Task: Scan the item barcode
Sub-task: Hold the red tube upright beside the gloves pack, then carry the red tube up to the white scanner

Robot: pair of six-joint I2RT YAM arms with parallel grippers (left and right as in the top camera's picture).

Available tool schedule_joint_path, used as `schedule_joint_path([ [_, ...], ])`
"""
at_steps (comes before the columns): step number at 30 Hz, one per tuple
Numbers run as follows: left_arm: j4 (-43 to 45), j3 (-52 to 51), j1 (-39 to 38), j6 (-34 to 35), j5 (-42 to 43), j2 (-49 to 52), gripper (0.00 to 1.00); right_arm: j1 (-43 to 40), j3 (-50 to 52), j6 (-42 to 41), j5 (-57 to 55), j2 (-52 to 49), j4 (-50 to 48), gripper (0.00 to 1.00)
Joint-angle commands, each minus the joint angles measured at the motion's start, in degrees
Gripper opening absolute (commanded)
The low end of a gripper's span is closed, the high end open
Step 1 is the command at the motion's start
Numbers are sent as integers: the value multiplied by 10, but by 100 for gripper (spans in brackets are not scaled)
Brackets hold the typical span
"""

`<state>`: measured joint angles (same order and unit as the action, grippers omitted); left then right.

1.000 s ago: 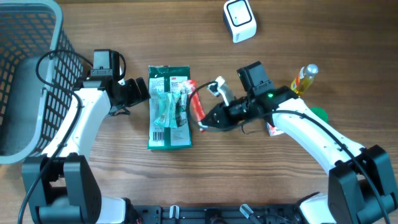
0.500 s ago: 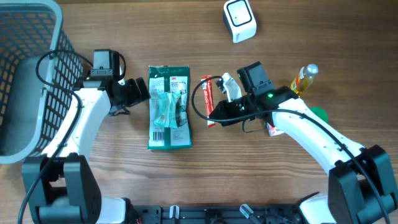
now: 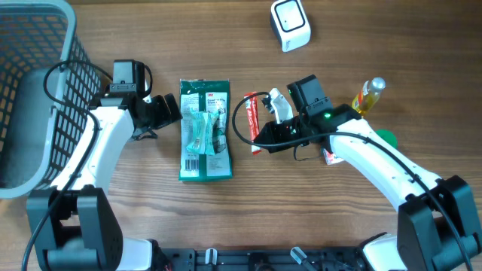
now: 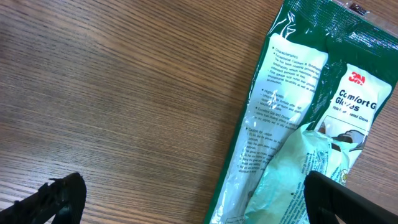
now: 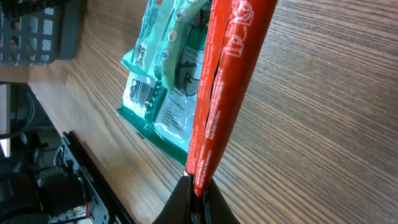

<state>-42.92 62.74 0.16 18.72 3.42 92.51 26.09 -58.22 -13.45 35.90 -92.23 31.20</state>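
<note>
The right fingers (image 5: pixel 186 208) are pinched shut on one end of a slim red packet (image 5: pixel 230 74), which runs straight out from them and shows its narrow edge to the wrist camera. From overhead, the red packet (image 3: pixel 254 122) sits about mid-table, its length running from the near edge toward the far edge. It may be lifted a little off the wood, but the view does not settle that. Just to its left, apart from it, a green glove pack (image 3: pixel 205 139) lies flat on the table (image 3: pixel 422 60), with its barcode (image 5: pixel 143 93) at the end closer to the near edge. The left fingers (image 4: pixel 59 198) stand wide apart with nothing between them, low over bare wood on the left side of the glove pack. A white scanner (image 3: pixel 290 24) stands by the far edge, well apart from the red packet. A grey basket (image 3: pixel 68 53) fills the far left corner. Toward the right edge, beside the right arm, are a small bottle (image 3: pixel 367 94) of yellow liquid and a green object (image 3: pixel 386 138), mostly hidden by the arm.
</note>
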Motion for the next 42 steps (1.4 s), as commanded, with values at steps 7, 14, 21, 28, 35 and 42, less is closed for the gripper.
schedule_joint_path([
  [7, 0, -2, 1, -5, -3, 5, 100, 2, -3, 0, -5, 12, -1, 4],
  [14, 0, -2, 1, -5, -3, 5, 100, 2, -3, 0, -5, 12, -1, 4],
  [21, 0, -2, 1, -5, -3, 5, 100, 2, -2, 15, -6, 12, -1, 4],
  [28, 0, -2, 1, -5, -3, 5, 100, 2, -3, 14, -21, 12, -3, 4],
  [35, 0, -2, 1, -5, -3, 5, 100, 2, -10, 15, -29, 12, -2, 4],
  [42, 0, -2, 1, -5, -3, 5, 100, 2, -240, 112, -197, 12, 202, 4],
])
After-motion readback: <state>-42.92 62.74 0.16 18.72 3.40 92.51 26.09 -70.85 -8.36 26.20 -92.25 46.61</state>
